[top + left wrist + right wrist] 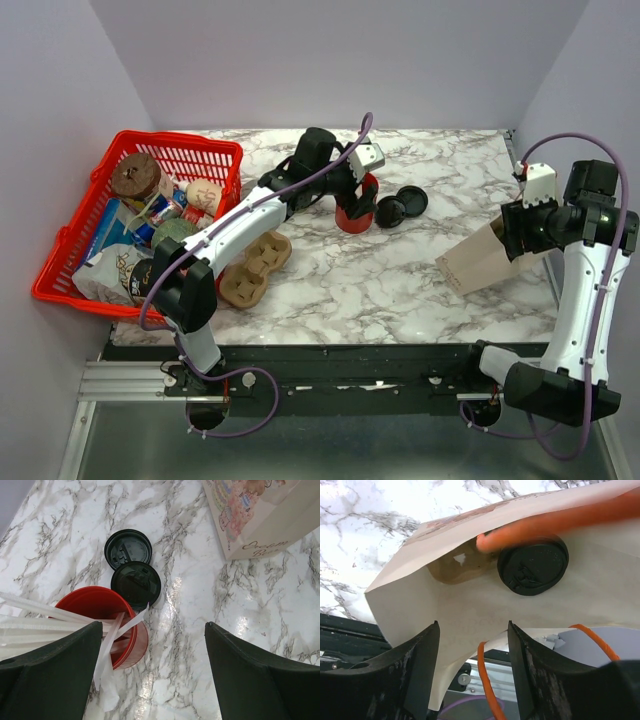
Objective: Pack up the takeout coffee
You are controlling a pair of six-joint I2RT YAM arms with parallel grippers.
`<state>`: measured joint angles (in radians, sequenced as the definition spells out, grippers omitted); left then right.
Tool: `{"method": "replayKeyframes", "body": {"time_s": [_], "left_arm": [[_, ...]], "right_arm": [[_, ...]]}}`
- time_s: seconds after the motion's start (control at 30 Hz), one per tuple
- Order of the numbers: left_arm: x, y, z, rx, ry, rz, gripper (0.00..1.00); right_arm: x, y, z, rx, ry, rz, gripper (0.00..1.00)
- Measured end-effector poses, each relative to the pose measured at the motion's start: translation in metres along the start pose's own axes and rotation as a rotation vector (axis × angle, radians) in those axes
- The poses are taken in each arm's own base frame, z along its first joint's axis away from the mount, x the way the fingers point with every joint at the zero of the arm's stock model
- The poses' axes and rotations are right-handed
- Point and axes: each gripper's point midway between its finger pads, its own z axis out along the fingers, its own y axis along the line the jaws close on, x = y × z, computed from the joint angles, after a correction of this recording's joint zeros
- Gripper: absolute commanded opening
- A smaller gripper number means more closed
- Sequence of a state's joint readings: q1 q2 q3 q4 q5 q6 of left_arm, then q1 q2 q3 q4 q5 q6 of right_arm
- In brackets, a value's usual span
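This is a robotics lab test cell dressed up as a café counter. Plain pale walls (350,60) box in a marble-patterned worktop (400,270). Two robot arms (250,225) trailing purple cables (590,140) are bolted to an aluminium rail (120,382) along its near edge. The props are takeaway stock: a red basket (195,155) of packaged goods, a red cup of straws (355,215), black lids (400,205), a cardboard cup carrier (255,270) and a paper bag (480,262).

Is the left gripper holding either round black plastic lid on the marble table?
No, the left gripper is open, and both lids lie free on the table.
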<state>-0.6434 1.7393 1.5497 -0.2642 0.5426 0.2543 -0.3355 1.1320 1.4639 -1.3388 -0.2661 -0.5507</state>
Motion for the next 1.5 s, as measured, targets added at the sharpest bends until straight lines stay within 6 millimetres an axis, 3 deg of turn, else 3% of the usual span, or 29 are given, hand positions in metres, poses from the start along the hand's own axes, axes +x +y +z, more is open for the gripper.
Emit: {"method": "replayKeyframes", "body": {"time_s": [0.27,0.37,0.4,0.43,0.83,1.0,1.07,1.1,1.13,1.2,1.3,1.4,1.5], "left_arm": [[0.004,-0.003,0.002,0.014,-0.007,-0.001,0.9],[0.003,-0.002,0.003,0.013,-0.013,0.001,0.9],[0.003,-0.002,0.003,0.012,-0.015,0.002,0.9],[0.002,-0.002,0.003,0.011,-0.019,0.004,0.9],[-0.007,0.0,0.005,0.009,-0.051,0.019,0.9],[-0.012,-0.003,0.005,0.026,-0.071,0.014,0.9],[-0.013,-0.004,0.005,0.033,-0.079,0.009,0.9],[-0.014,-0.005,0.005,0.037,-0.082,0.005,0.91],[-0.015,-0.006,0.006,0.042,-0.087,-0.008,0.91],[-0.02,-0.007,0.008,0.05,-0.11,-0.036,0.91],[-0.034,-0.012,0.014,0.073,-0.166,-0.119,0.93],[-0.058,-0.024,0.023,0.115,-0.253,-0.187,0.94],[-0.092,-0.049,0.037,0.188,-0.338,-0.211,0.95]], "right_arm": [[-0.021,-0.004,-0.029,0.065,-0.101,-0.028,0.61],[-0.019,-0.004,-0.034,0.086,-0.11,-0.031,0.39],[-0.018,-0.003,-0.035,0.09,-0.111,-0.027,0.27],[-0.016,-0.003,-0.035,0.093,-0.11,-0.026,0.25],[0.009,-0.003,-0.03,0.132,-0.049,0.004,0.19],[0.009,-0.001,-0.036,0.145,-0.069,0.002,0.25],[0.009,0.0,-0.037,0.149,-0.076,0.003,0.2],[0.009,0.0,-0.038,0.152,-0.077,0.004,0.09],[0.01,0.0,-0.038,0.154,-0.078,0.005,0.06],[0.01,0.0,-0.038,0.152,-0.078,0.004,0.01],[0.007,0.003,-0.037,0.13,-0.09,-0.008,0.0],[0.0,0.01,-0.037,0.086,-0.119,-0.035,0.01],[-0.01,0.014,-0.038,0.045,-0.15,-0.047,0.01]]}}
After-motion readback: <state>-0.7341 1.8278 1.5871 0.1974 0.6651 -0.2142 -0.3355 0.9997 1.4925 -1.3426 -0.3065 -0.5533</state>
